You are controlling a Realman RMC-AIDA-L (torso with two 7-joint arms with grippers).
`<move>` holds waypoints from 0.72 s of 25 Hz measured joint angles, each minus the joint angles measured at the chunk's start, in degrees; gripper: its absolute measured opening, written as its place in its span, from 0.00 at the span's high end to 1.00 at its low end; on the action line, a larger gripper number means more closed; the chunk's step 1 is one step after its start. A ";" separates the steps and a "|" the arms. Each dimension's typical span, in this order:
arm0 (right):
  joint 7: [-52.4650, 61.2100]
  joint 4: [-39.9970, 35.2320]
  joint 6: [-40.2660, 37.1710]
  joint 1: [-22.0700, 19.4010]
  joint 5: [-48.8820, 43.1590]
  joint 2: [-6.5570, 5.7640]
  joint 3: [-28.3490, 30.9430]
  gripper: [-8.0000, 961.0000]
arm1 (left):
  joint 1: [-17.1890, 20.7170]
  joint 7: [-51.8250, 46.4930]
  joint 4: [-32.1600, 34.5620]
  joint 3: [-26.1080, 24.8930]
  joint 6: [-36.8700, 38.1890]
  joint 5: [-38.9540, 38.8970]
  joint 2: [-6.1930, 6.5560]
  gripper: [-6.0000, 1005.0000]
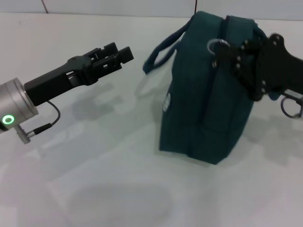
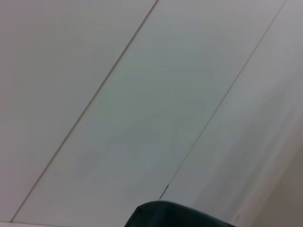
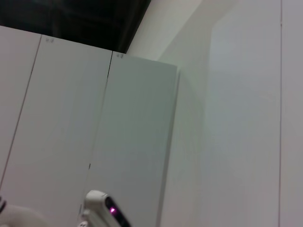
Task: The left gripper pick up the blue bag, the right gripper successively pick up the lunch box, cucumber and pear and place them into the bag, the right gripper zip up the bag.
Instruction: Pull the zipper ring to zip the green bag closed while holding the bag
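Note:
The blue bag (image 1: 199,94) stands upright on the white table (image 1: 94,179), right of centre, its handle (image 1: 161,53) looping out towards the left. A dark edge of the bag also shows in the left wrist view (image 2: 180,215). My left gripper (image 1: 120,51) hovers open and empty to the left of the handle, apart from it. My right gripper (image 1: 229,56) is at the bag's top, right beside the metal zipper ring (image 1: 218,45). The zipper line along the top looks closed. The lunch box, cucumber and pear are not in view.
A cable loop hangs below my right arm. Both wrist views show mostly white wall panels; a white device with a pink light (image 3: 106,210) shows in the right wrist view.

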 joint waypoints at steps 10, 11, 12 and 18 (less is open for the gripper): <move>-0.06 0.44 6.22 2.27 2.74 0.00 -4.98 0.99 | 0.89 -0.12 0.23 -0.06 1.92 0.31 0.24 0.17; -0.14 0.82 6.57 2.28 3.10 0.00 -5.40 0.99 | 0.82 -0.19 0.19 -0.08 2.07 0.54 0.23 0.17; -0.21 1.11 6.86 2.32 3.39 0.00 -5.83 0.99 | 0.62 -0.32 0.12 -0.08 2.17 1.13 0.23 0.17; -0.39 1.50 8.75 2.45 4.71 0.00 -7.57 0.99 | -0.72 -1.23 0.12 0.09 2.47 7.43 -0.35 0.17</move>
